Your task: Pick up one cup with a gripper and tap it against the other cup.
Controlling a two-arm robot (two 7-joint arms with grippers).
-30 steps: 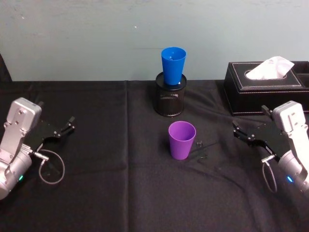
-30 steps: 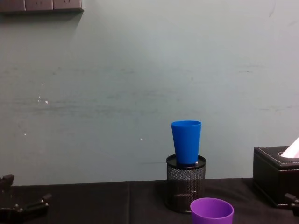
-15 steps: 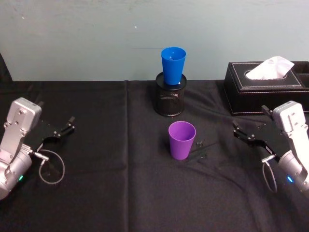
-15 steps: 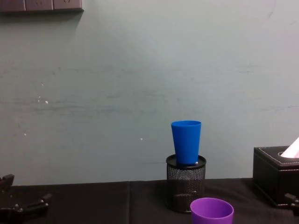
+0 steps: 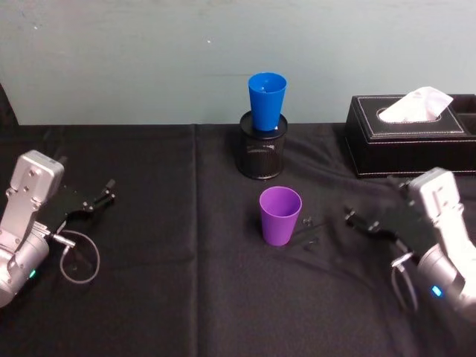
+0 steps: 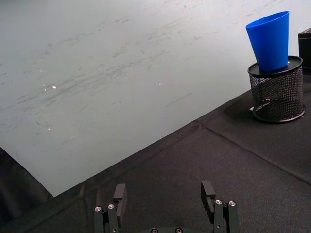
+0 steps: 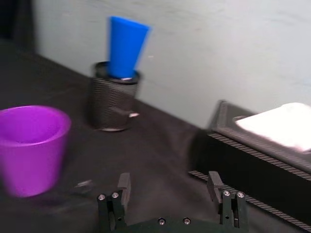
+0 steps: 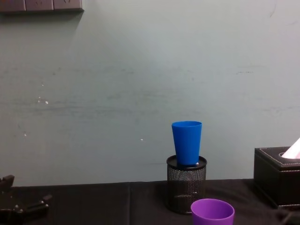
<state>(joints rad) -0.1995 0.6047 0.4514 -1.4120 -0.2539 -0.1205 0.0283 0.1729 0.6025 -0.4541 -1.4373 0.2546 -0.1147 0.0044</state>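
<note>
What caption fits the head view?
Open right hand faces purple plastic tumbler; blue plastic tumbler atop black mesh pen holder; left hand parked.

black-clothed table (image 5: 186,297) | purple cup (image 5: 280,216) upright | mesh holder (image 5: 262,156) | tissue box (image 5: 409,152)

Left gripper (image 5: 100,196) parked at the left side, fingers spread, pointing right. Right gripper (image 5: 363,222) low on the right, fingers spread, pointing left toward centre.
</note>
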